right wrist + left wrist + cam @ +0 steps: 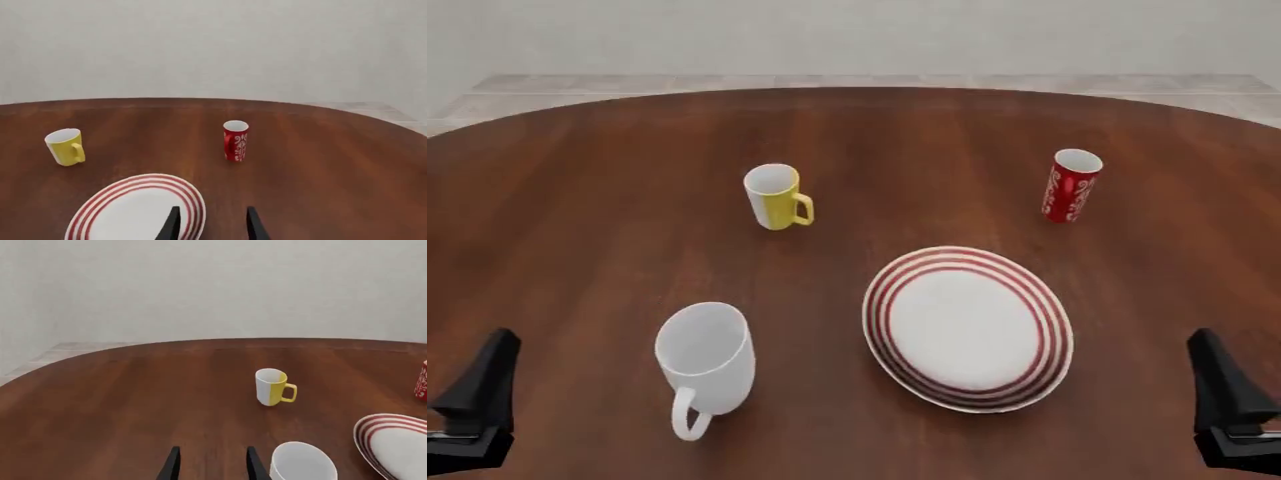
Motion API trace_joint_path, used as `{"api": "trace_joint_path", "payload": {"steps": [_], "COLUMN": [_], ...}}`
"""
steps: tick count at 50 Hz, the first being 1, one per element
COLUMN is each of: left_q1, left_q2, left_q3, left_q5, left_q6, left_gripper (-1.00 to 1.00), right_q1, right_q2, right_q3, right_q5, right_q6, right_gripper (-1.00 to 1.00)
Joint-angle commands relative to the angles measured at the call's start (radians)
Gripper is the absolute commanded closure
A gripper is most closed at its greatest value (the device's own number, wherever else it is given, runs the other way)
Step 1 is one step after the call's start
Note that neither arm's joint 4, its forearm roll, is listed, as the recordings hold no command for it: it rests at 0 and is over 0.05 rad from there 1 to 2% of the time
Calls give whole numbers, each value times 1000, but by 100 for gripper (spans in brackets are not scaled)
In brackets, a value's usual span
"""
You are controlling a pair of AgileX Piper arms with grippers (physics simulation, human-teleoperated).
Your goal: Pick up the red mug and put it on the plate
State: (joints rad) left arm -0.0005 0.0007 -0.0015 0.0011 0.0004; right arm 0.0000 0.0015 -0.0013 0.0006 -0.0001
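The red mug is slim, with a white pattern, and stands upright at the table's far right; it also shows in the right wrist view as red mug and at the frame edge as red mug. The plate, white with red rings, lies nearer, at centre right, a clear gap from the mug. My left gripper sits low at the near left corner, open and empty, as gripper confirms. My right gripper is at the near right corner, open and empty, with fingers spread.
A yellow-and-white mug stands upright at the far centre left. A large white mug stands near the front left, its handle toward me, close to the left gripper's path. The brown round table ends at a curved far edge.
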Motion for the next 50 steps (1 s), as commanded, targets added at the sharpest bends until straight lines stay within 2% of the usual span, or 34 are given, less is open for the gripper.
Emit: {"api": "trace_joint_path", "payload": {"steps": [1, 13, 19, 23, 25, 28, 31, 32, 33, 37, 38, 39, 42, 44, 47, 50], "left_q1": [0, 5, 7, 9, 8, 9, 7, 8, 8, 9, 9, 6, 6, 8, 9, 7], "left_q2": [0, 0, 0, 0, 0, 0, 0, 0, 0, 0, 0, 0, 0, 0, 0, 0], "left_q3": [-5, -1, 1, 1, 1, 1, 1, 0, 0, -2, -2, -3, -4, -9, -16, -19], "left_q5": [6, 8, 11, 10, 8, 8, 7, 7, 6, 7, 7, 7, 10, 14, 20, 21], "left_q6": [1, -1, -3, -4, -2, -2, -1, -1, -1, 0, 0, 2, 1, 2, 1, 4], "left_gripper": [-100, -100, -100, -100, -100, -100, -100, -100, -100, -100, -100, -100, -100, -100, -100, -100], "right_q1": [2, 3, 18, 42, 30, 1, 9, 23, 10, -55, -61, -101, -133, -144, -116, -158], "right_q2": [3, 4, 13, 98, 171, 287, 388, 390, 393, 443, 481, 495, 588, 684, 645, 614], "right_q3": [-1, 1, -19, -87, -142, -198, -277, -295, -347, -442, -470, -503, -569, -649, -703, -752], "right_q5": [4, 12, -3, -23, -36, -62, -64, -55, -22, 17, 25, 32, 53, 85, 97, 97], "right_q6": [1, 20, 10, -1, -35, -57, -65, -53, -37, -10, -2, 1, 46, 10, 49, 161], "right_gripper": [-100, -100, -100, -100, -100, -100, -100, -100, -100, -100, -100, -100, -100, -100, -100, -100]}}
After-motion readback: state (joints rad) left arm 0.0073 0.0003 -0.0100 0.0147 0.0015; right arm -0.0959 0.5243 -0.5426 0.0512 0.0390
